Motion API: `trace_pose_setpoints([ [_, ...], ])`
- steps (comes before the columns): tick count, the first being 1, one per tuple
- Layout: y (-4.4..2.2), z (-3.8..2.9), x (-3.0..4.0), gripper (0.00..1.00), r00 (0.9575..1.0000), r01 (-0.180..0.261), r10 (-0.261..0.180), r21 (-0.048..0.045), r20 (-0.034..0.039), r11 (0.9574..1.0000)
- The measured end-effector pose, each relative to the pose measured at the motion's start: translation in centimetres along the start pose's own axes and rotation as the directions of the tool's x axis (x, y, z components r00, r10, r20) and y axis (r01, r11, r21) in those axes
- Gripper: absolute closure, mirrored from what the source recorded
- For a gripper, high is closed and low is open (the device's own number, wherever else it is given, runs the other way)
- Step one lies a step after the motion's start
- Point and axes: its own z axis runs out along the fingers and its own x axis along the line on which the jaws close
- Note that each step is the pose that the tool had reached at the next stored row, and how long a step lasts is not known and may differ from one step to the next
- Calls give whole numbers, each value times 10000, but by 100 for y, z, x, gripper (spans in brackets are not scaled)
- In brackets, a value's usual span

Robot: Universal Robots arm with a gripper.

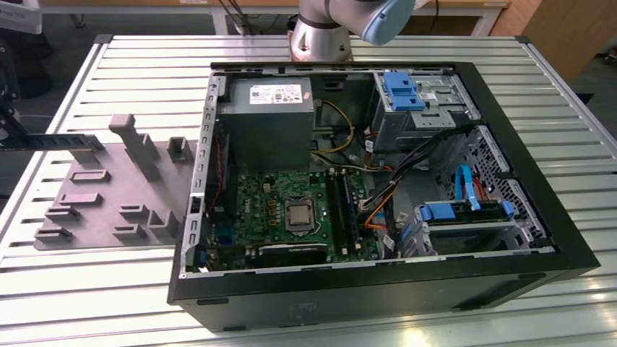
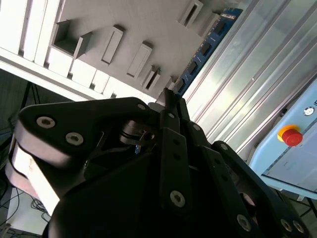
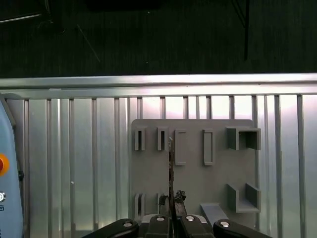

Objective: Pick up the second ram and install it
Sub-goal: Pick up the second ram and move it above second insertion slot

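The second ram (image 1: 60,139) is a thin dark blue stick held level above the far end of the grey holder tray (image 1: 106,195), at the exterior view's left. My gripper (image 2: 168,101) is shut on one end of it. In the second wrist view the ram (image 2: 210,42) runs away from the black fingers (image 2: 171,139), blue with small black chips. Seen edge-on in the first wrist view, the ram (image 3: 171,166) is a thin dark line rising from the gripper (image 3: 172,201) over the tray (image 3: 193,173). The gripper body (image 1: 8,130) sits at the exterior view's left edge.
An open black computer case (image 1: 386,289) lies on the slatted metal table (image 1: 115,65), with the green motherboard (image 1: 279,210) and its long black slots (image 1: 344,210) inside. The arm's base (image 1: 323,32) stands behind the case. A light-blue pendant with a red stop button (image 2: 290,135) lies near the tray.
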Motion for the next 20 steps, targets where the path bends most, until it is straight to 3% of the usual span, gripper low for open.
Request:
trace_pose_setpoints([
  [20,1,-174,-1,86,10000,0,0,2,1,10000],
])
